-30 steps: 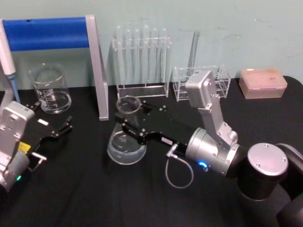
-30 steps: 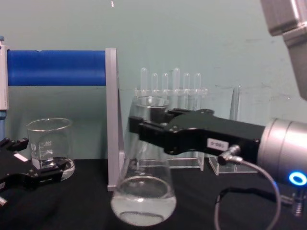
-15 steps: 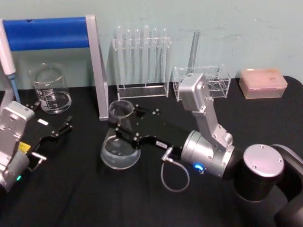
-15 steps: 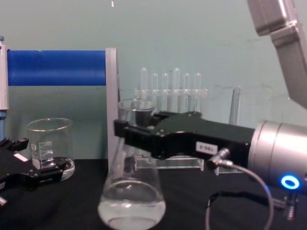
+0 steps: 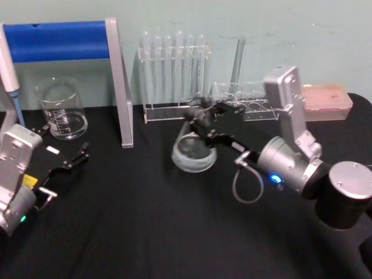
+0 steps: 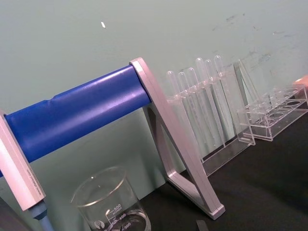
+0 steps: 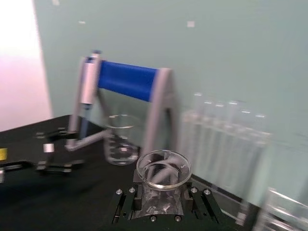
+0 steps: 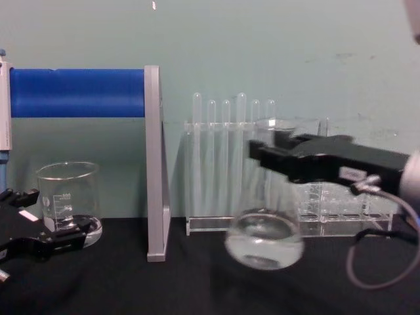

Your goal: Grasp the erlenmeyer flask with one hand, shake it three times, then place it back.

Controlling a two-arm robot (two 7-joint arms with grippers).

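The black surface (image 5: 145, 232) spread under everything, and the blue-barred stand (image 5: 58, 40) rose at its back left. My right tool (image 5: 199, 123) reached in from the right, its jaws clamped tight on the neck of the erlenmeyer flask (image 5: 195, 154). The flask hung tilted just in front of the test tube rack (image 5: 173, 75), and its base looked raised off the surface. A beaker (image 5: 61, 110) stood beneath the blue bar. My left tool (image 5: 70, 171) rested near it at the left edge, jaws spread and holding nothing.
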